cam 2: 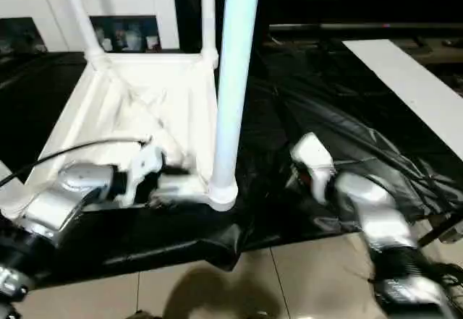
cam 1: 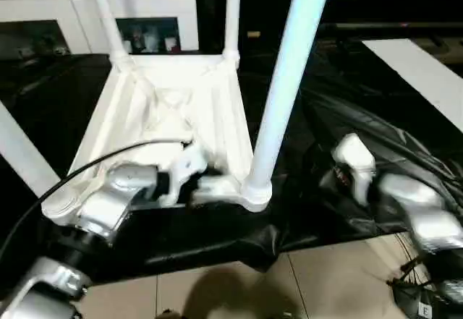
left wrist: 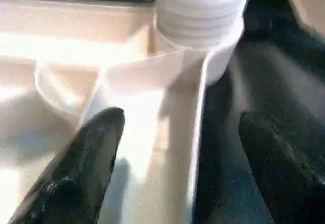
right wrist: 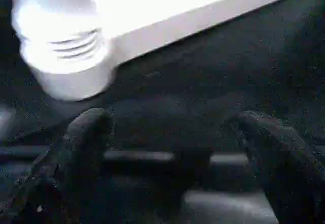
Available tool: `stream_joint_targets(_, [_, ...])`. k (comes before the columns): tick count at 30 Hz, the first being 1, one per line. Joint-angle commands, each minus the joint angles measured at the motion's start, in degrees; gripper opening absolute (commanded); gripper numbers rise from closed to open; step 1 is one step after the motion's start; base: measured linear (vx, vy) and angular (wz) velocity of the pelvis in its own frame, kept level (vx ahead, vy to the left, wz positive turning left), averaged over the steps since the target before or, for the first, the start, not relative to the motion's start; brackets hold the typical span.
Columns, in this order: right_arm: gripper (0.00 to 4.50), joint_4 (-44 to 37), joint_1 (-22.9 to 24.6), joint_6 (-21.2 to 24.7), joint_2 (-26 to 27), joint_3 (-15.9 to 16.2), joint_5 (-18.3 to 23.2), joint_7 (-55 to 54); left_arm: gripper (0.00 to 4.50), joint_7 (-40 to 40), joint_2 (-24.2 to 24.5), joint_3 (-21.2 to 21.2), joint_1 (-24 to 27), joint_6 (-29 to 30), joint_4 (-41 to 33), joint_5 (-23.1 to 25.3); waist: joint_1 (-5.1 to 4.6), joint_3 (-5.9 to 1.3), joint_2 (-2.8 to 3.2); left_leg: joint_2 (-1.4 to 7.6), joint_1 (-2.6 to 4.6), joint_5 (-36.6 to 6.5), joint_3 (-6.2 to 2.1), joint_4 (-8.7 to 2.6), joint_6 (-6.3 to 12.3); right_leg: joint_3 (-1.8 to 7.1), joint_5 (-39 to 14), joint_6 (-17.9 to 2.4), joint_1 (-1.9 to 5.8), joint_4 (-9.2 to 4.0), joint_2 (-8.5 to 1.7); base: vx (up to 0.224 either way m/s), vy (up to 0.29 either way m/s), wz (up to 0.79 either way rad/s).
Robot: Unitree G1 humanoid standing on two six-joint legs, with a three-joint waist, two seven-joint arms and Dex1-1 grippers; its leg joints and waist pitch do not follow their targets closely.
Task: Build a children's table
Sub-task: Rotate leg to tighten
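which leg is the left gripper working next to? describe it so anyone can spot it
Find the upturned white plastic ribbed tabletop on the black cloth. Go to the corner socket nearest the camera, on its right side. The long white tube leg standing there looks thickest, beside the left gripper.

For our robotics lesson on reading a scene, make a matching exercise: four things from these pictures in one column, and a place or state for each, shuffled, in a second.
Column one:
1. near leg
2. left claw
3. right claw
4. cabinet

Column two:
A. open, astride the tabletop's side wall
B. upright in a corner socket
C. behind the work, at the back
D. open over black cloth, holding nothing

Pairs: 1-B, 2-A, 3-D, 4-C
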Motion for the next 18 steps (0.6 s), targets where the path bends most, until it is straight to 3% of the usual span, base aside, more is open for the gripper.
stream_joint_targets(1, [4.31, -5.6, 0.1, 2.8, -0.7, 1.3, 2.0, 3.2, 3.7, -1.0, -0.5, -1.5, -1.9, -1.2, 1.2, 1.4, 0.18, -4.16, -0.06, 0.37, 0.83, -17.0, 0.36, -4.5, 2.38, 1.31, -16.6, -10.7, 2.87, -4.65, -1.34, 0.0, 0.0, 0.0])
stream_joint_targets(2, [4.31, -6.6, 0.3, 3.2, -0.8, 1.5, 2.3, 3.7, 3.64, -1.1, -0.4, -1.8, -2.3, -1.5, 1.7, 1.9, 0.09, -4.27, -0.25, 0.37, 0.52, -16.4, 0.27, -4.47, 2.24, 1.24, -15.9, -11.0, 3.12, -4.46, -1.46, 0.0, 0.0, 0.0])
stream_joint_targets(8, [4.31, -13.0, 1.8, 7.4, -1.3, 2.7, 3.7, 5.4, 3.25, -2.4, -0.6, -1.9, -4.1, -3.2, 5.5, 3.4, 0.16, -4.4, -0.14, 0.38, 0.72, -14.8, 0.36, -4.31, 2.52, 1.31, -13.3, -12.3, 3.03, -4.32, -1.45, 0.0, 0.0, 0.0])
stream_joint_targets(9, [4.31, -14.6, 2.3, 8.8, -1.8, 3.2, 4.2, 5.8, 2.98, -3.0, -0.7, -2.1, -4.5, -3.8, 6.3, 3.5, 0.26, -4.39, -0.54, 0.39, 0.7, -14.4, 0.42, -4.26, 2.77, 1.27, -12.6, -12.6, 3.02, -4.26, -1.44, 0.0, 0.0, 0.0])
stream_joint_targets(13, [4.31, -18.3, 3.3, 12.4, -3.0, 3.8, 5.5, 6.9, 2.7, -4.6, -0.8, -2.0, -5.6, -4.1, 8.0, 3.8, 0.53, -4.26, -0.19, 0.46, 0.84, -14.4, 0.38, -4.41, 2.65, 1.32, -12.8, -12.8, 3.06, -4.3, -1.51, 0.0, 0.0, 0.0])
stream_joint_targets(18, [4.31, -19.4, 3.1, 13.5, -3.0, 3.6, 5.5, 6.3, 2.36, -6.3, -0.8, -0.9, -6.3, -2.7, 8.4, 2.4, 0.74, -4.33, -0.17, 0.49, 0.86, -14.5, 0.4, -4.37, 2.14, 1.33, -12.9, -13.0, 3.02, -4.29, -1.69, 0.0, 0.0, 0.0])
